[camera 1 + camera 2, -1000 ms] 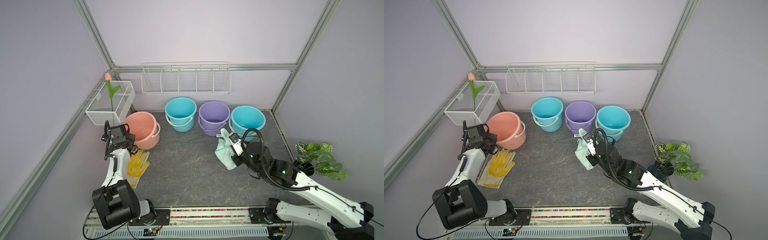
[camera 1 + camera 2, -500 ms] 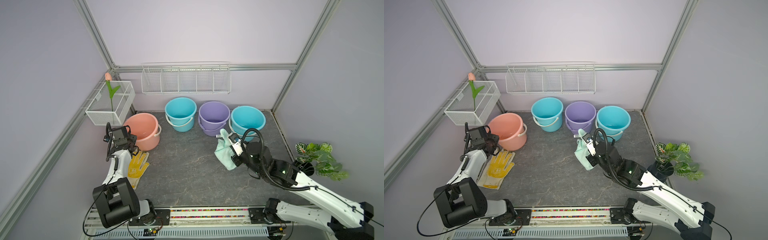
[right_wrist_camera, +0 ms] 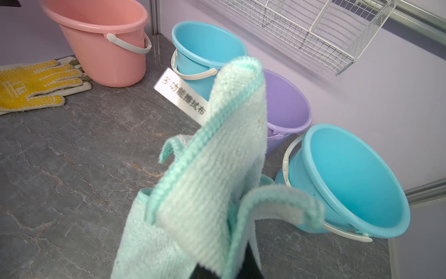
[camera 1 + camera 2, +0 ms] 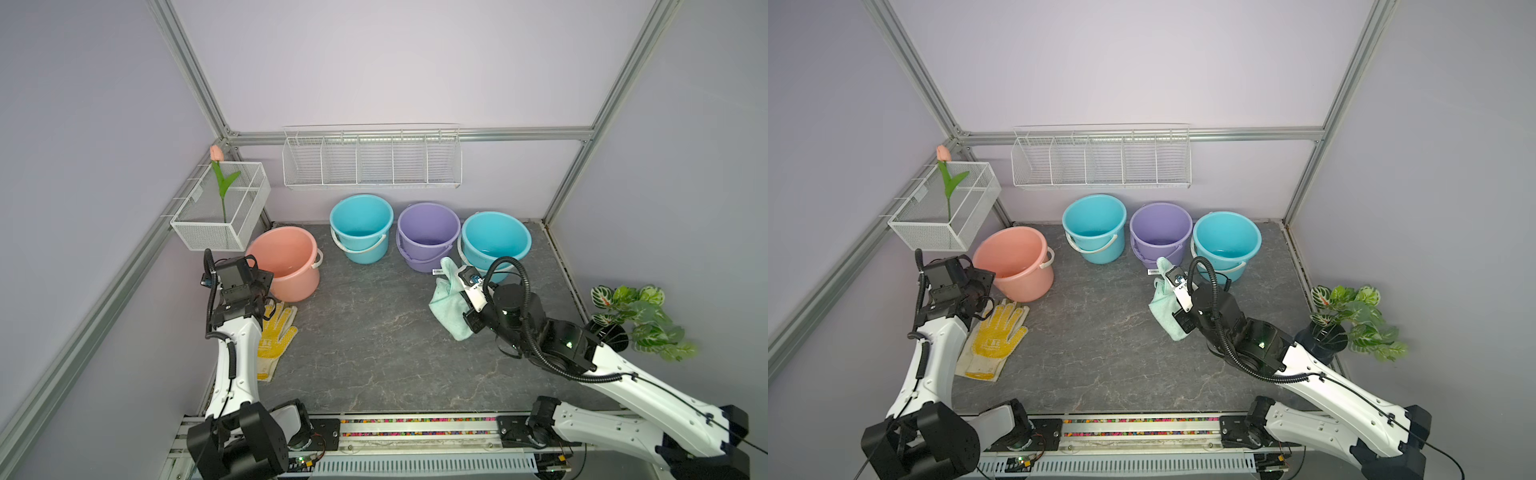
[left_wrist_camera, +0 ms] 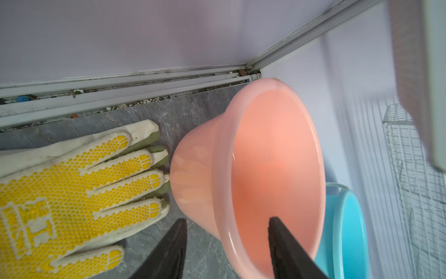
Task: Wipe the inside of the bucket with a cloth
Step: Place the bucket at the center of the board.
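Left wrist view: the left gripper (image 5: 226, 219) is sitting with its jaws parted about halfway and gripping nothing. The near rim of the pink bucket (image 5: 272, 157) is running between the two black fingers, one outside the wall and one over the mouth. Whether either finger is touching the plastic I cannot tell. A yellow-dotted glove (image 5: 72, 188) is lying flat on the table (image 4: 374, 332), its fingertips just beside the bucket's base.

In both top views the right gripper (image 4: 463, 286) is pinching the mint-green cloth (image 4: 446, 309) tightly, jaws fully closed on a bunched fold. The cloth is hanging over the table just in front of the purple bucket (image 4: 428, 232) and the blue bucket (image 4: 496, 239) beside it, well apart from the pink one. Its white label (image 3: 183, 96) is sticking out sideways.

The step in hand seems to be getting the cloth into a bucket. Which bucket is meant is not settled by the scene, though the left arm is attending the pink one.

- The left fingers should be clamping the rim squarely before any wiping starts, since a light plastic bucket is likely to slide or tip under a sideways push.
- The right arm should be lowering the loose hanging part of the cloth in first, so that fabric rather than the fingers is pressing the wall.
- The glove is sitting close enough to get dragged along.
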`<action>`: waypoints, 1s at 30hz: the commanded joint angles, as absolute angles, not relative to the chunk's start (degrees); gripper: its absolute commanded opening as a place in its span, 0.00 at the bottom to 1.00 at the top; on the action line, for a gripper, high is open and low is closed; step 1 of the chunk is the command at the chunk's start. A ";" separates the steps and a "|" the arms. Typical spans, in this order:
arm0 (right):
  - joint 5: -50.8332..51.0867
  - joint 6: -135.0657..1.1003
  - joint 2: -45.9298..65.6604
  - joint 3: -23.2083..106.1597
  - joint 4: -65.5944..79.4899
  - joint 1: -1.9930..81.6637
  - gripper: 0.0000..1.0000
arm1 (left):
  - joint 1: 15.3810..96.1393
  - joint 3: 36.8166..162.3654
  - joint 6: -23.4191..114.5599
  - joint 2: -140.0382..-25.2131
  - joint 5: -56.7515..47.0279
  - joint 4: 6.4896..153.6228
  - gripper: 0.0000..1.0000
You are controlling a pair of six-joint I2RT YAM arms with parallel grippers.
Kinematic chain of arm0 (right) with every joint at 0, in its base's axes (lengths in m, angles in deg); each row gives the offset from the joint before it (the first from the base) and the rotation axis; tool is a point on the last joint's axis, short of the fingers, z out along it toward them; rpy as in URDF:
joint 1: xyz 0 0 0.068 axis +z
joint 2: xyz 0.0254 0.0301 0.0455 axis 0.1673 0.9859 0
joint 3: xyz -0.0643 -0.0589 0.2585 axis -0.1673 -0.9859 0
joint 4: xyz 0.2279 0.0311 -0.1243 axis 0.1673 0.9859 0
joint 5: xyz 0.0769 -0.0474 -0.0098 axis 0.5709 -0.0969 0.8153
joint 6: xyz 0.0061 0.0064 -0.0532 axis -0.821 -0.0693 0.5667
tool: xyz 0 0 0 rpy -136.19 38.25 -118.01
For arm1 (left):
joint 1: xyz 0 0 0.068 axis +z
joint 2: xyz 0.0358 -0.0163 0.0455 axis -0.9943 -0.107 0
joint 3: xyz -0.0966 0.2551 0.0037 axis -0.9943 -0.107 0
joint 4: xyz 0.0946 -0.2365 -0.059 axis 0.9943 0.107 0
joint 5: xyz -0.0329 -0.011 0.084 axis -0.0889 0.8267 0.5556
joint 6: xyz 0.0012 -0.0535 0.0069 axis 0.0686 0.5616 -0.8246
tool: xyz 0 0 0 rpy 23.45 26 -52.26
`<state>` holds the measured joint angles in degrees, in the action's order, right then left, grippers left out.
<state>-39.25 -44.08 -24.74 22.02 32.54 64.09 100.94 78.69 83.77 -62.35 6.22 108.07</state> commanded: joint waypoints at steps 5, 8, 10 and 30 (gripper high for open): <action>-39.78 -45.03 -26.27 22.64 32.51 63.86 0.07 | 91.87 76.14 89.16 -55.25 7.28 115.16 0.57; -39.74 -45.11 -26.34 22.82 32.67 63.87 0.07 | 86.92 77.33 92.90 -55.88 8.81 114.15 0.57; -39.75 -45.19 -26.51 23.06 32.85 63.90 0.07 | 83.22 79.34 94.28 -57.61 10.97 114.04 0.57; -40.20 -45.07 -27.38 24.53 33.03 63.93 0.07 | 65.41 113.74 102.38 -96.46 19.43 110.79 0.72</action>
<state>-39.49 -44.08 -26.33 23.09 33.18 64.09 65.53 109.51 100.69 -93.00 17.87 109.41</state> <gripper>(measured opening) 0.093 0.714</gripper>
